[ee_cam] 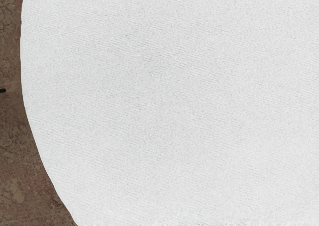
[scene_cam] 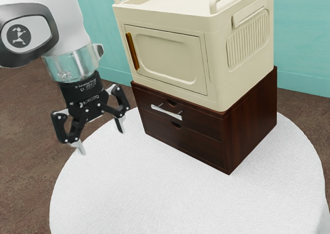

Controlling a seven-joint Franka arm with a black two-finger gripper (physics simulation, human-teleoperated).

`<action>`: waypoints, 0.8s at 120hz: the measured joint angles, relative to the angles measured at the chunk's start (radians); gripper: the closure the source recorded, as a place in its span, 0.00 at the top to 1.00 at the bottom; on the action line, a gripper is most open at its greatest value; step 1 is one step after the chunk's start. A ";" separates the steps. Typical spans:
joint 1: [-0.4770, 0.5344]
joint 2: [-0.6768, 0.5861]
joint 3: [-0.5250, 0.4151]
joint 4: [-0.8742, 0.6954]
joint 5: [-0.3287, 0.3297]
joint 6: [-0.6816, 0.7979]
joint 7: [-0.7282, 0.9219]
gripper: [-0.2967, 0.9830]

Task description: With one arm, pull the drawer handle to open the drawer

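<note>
1. Teal walls (scene_cam: 301,43) and a mottled brown floor (scene_cam: 20,115) surround a round, white-covered table (scene_cam: 139,193).
2. Black gripper (scene_cam: 101,140), its two fingers spread wide with a gap between them, hangs near the table's edge, pointing down.
3. Beside it, toward the exterior view's right, a silver drawer handle (scene_cam: 166,112) crosses the upper drawer (scene_cam: 201,124) of a dark wooden chest (scene_cam: 250,123); that drawer looks closed.
4. On top of the chest sits a cream cabinet (scene_cam: 165,56) with a brown door handle (scene_cam: 132,51).
</note>
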 joint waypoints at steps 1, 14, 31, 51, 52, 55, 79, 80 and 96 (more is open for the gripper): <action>-0.001 0.001 0.000 -0.001 -0.002 0.005 -0.001 0.77; -0.008 0.009 -0.001 -0.009 -0.018 0.071 -0.008 0.77; 0.003 0.064 0.013 -0.030 -0.023 0.182 -0.017 0.77; 0.000 0.181 0.017 0.050 -0.024 0.249 -0.026 0.77; 0.000 0.186 0.017 0.055 -0.024 0.252 -0.026 0.77; 0.002 0.197 0.018 0.065 -0.024 0.262 -0.027 0.77; 0.003 0.135 0.022 -0.061 0.018 0.398 -0.032 0.77; 0.002 0.132 0.022 -0.066 0.020 0.405 -0.033 0.77; 0.008 0.099 0.022 -0.122 0.036 0.495 -0.035 0.77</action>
